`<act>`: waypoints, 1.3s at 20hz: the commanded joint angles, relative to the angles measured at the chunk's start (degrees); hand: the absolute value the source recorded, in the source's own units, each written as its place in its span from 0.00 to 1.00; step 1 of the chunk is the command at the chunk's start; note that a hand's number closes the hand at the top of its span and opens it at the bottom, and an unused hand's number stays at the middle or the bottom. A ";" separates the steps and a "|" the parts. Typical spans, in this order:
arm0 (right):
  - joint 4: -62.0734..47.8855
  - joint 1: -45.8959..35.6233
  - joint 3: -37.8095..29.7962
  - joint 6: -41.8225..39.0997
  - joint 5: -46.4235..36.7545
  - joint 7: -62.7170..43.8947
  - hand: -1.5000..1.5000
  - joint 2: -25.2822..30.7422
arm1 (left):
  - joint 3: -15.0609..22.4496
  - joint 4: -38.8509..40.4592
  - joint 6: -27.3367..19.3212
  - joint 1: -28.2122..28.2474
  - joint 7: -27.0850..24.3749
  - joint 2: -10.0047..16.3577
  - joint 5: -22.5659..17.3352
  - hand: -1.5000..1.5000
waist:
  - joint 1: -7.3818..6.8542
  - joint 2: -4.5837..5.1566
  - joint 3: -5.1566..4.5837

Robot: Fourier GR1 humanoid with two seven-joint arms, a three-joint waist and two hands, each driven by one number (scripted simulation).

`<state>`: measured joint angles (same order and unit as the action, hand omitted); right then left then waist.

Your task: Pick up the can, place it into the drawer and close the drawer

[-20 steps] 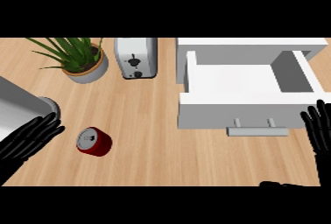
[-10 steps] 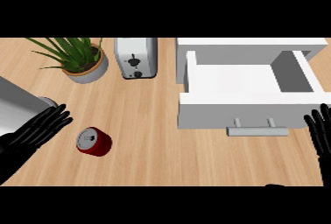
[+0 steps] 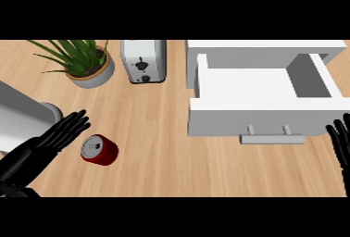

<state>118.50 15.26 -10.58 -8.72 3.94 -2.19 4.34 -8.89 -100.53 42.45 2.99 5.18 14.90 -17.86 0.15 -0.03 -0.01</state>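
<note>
My left hand (image 3: 54,139), fingers spread straight, is just beside the red cylindrical can (image 3: 99,149); my right hand (image 3: 340,141) is likewise open-fingered.

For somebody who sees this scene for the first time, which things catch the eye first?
The red can stands out on the wooden counter at the lower left, with the open left hand just beside it. At the right, the big white drawer is pulled open, with nothing visible inside.

The can (image 3: 99,149) lies on the counter (image 3: 157,139), left of the drawer (image 3: 263,99).
</note>
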 commanded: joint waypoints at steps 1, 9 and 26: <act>-1.36 -0.96 2.76 2.10 -4.33 1.18 0.00 -2.80 | -0.83 4.03 2.78 2.69 -8.74 -1.72 7.23 0.00 | -0.17 0.02 -0.01; -0.17 -2.18 -0.22 -0.06 -1.75 -1.77 0.00 -0.87 | -2.44 17.48 1.12 -3.96 -17.63 -0.60 15.67 0.00 | 0.06 0.05 -0.01; -1.44 1.92 2.62 0.29 -4.36 4.81 0.00 -4.21 | -1.07 39.13 -0.31 -8.22 -38.23 4.36 26.45 0.00 | 0.20 0.03 0.00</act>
<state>116.95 12.87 -10.81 -9.20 1.64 -1.92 2.07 -10.37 -65.36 39.30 -5.44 -26.05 17.53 6.94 0.28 0.02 -0.03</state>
